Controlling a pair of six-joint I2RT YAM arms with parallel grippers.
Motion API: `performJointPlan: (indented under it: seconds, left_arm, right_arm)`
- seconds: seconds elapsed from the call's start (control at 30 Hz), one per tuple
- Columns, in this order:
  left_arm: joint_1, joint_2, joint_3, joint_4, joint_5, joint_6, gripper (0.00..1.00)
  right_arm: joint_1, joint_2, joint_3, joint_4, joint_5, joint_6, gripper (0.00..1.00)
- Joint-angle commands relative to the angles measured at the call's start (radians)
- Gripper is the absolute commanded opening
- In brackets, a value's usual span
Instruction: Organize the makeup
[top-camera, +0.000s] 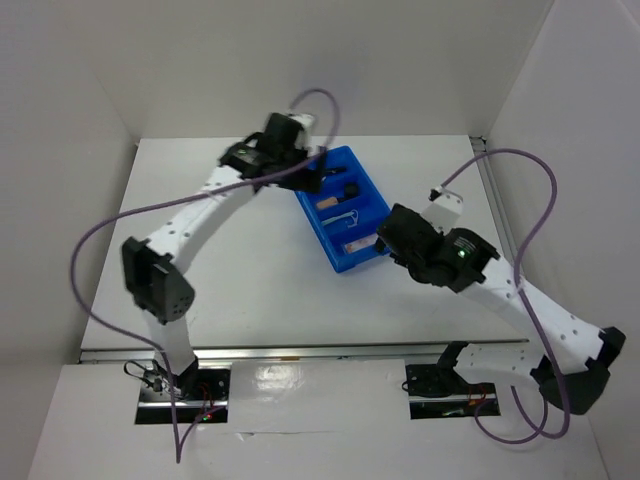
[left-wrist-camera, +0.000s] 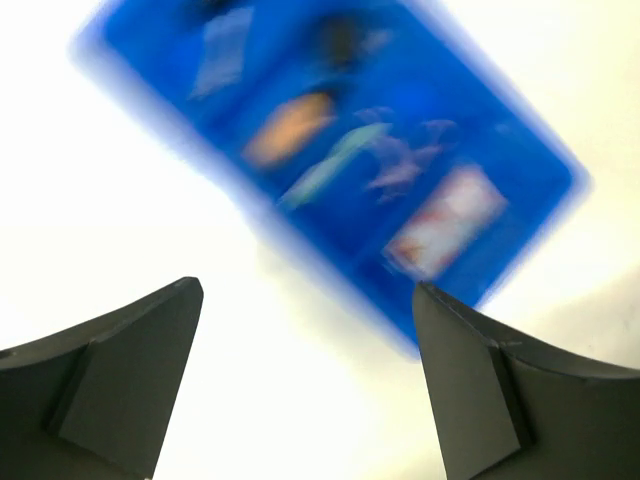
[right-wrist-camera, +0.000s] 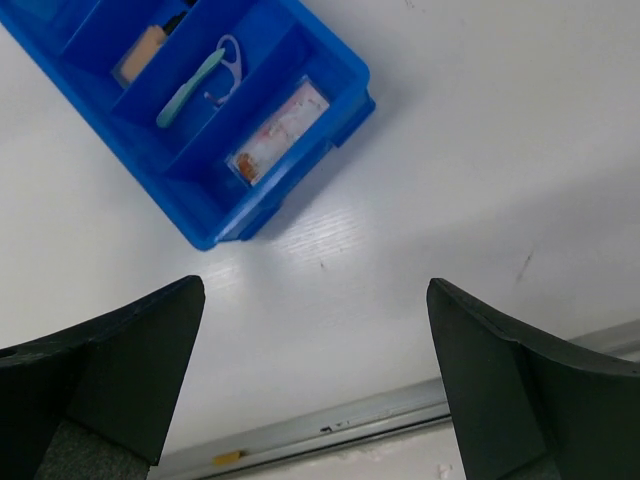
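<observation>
The makeup lies in the compartments of a blue tray (top-camera: 347, 266). In the top view I see the beige bottle (top-camera: 329, 201), the black puff (top-camera: 352, 187), the looped tool (top-camera: 346, 217) and the pink-red packet (top-camera: 358, 243). My left gripper (top-camera: 308, 170) is open and empty above the tray's far left side. Its view is blurred and shows the bottle (left-wrist-camera: 290, 128), tool (left-wrist-camera: 335, 165) and packet (left-wrist-camera: 445, 222). My right gripper (top-camera: 390, 240) is open and empty beside the tray's near right end. Its view shows the tool (right-wrist-camera: 195, 85), packet (right-wrist-camera: 278, 132) and bottle (right-wrist-camera: 143, 55). The slim black tube is discernible in the top view, but the silver piece is not.
White walls close in the table on the left, back and right. A metal rail (right-wrist-camera: 330, 425) runs along the table's near edge. Purple cables loop over both arms.
</observation>
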Motion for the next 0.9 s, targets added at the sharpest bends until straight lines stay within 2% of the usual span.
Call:
performJointPlan:
  seconds: [0.0, 0.03, 0.07, 0.1, 0.13, 0.17, 0.3, 0.43, 0.47, 0.53, 0.57, 0.63, 0.67, 0.7, 0.87]
  left_arm:
    - [0.215, -0.205, -0.204, -0.051, -0.057, -0.223, 1.00]
    - [0.249, -0.256, -0.264, -0.031, -0.086, -0.258, 1.00]
    - [0.280, -0.355, -0.376, -0.010, -0.100, -0.268, 1.00]
    - [0.330, -0.400, -0.424, 0.025, -0.100, -0.268, 1.00]
    - [0.356, -0.438, -0.462, 0.039, -0.100, -0.268, 1.00]
    - [0.398, -0.503, -0.519, 0.050, -0.100, -0.268, 1.00]
    - [0.449, -0.554, -0.561, 0.049, -0.070, -0.231, 1.00]
    - [0.449, -0.565, -0.561, 0.023, -0.057, -0.208, 1.00]
    - [0.449, -0.565, -0.561, 0.023, -0.057, -0.208, 1.00]
    - [0.449, -0.565, -0.561, 0.012, -0.057, -0.199, 1.00]
    - [0.449, -0.565, -0.561, 0.012, -0.067, -0.199, 1.00]
    - [0.458, -0.574, -0.561, 0.012, -0.067, -0.190, 1.00]
    - [0.458, -0.574, -0.561, 0.012, -0.077, -0.190, 1.00]
    - [0.458, -0.574, -0.561, 0.012, -0.077, -0.190, 1.00]
    - [0.458, -0.565, -0.561, 0.021, -0.077, -0.190, 1.00]
  right_arm:
    - [-0.016, 0.108, 0.091, -0.035, 0.139, 0.013, 1.00]
    - [-0.016, 0.126, 0.102, -0.017, 0.153, 0.001, 1.00]
    - [-0.016, 0.139, 0.112, 0.068, 0.167, -0.084, 1.00]
    - [-0.016, 0.148, 0.113, 0.137, 0.167, -0.149, 1.00]
    - [-0.037, 0.148, 0.094, 0.211, 0.167, -0.284, 1.00]
    - [-0.054, 0.148, 0.058, 0.377, 0.113, -0.356, 1.00]
    - [-0.164, 0.192, 0.005, 0.642, -0.048, -0.568, 1.00]
    - [-0.348, 0.303, 0.050, 0.715, -0.257, -0.632, 1.00]
    - [-0.456, 0.321, 0.060, 0.724, -0.320, -0.643, 1.00]
    - [-0.567, 0.372, 0.089, 0.746, -0.495, -0.657, 1.00]
    - [-0.680, 0.395, 0.102, 0.746, -0.552, -0.657, 1.00]
    - [-0.790, 0.479, 0.158, 0.720, -0.686, -0.657, 1.00]
    - [-0.877, 0.507, 0.178, 0.706, -0.713, -0.645, 1.00]
    - [-0.911, 0.531, 0.191, 0.697, -0.730, -0.633, 1.00]
    - [-1.011, 0.611, 0.228, 0.670, -0.750, -0.633, 1.00]
